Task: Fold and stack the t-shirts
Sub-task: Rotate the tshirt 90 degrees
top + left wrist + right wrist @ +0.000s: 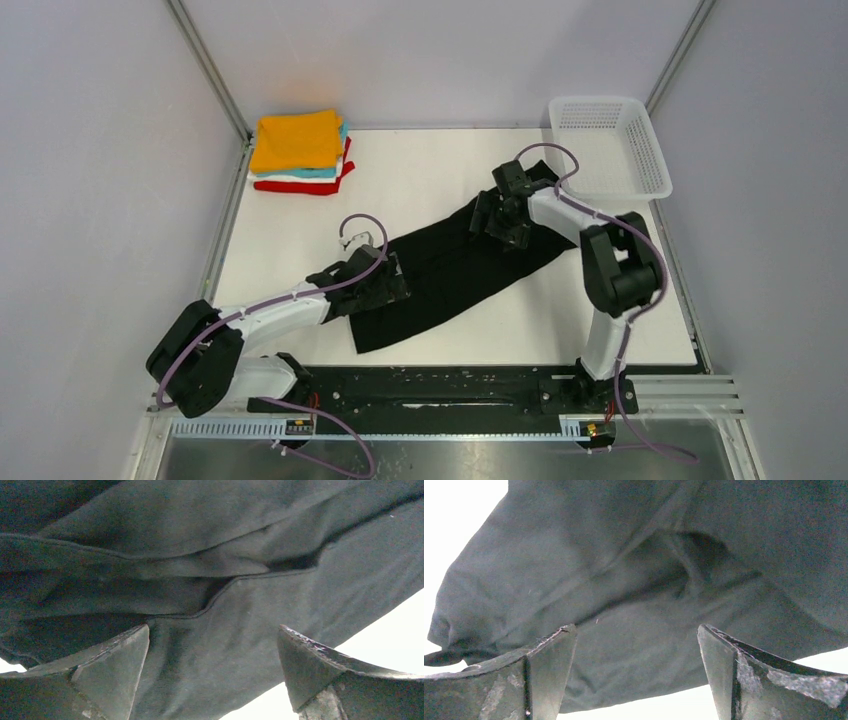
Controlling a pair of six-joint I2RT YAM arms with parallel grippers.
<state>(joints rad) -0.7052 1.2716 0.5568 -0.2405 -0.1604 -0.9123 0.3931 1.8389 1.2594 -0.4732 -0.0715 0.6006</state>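
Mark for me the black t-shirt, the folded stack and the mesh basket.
black t-shirt (450, 272), top view, middle of the spread cloth.
folded stack (295, 140), top view, the orange shirt on top.
mesh basket (652, 155), top view, its right-hand wall.

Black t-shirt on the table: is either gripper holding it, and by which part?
Nothing is held. The left gripper and right gripper hang open over the plain black cloth t-shirt, fingers spread, no fabric pinched between them.
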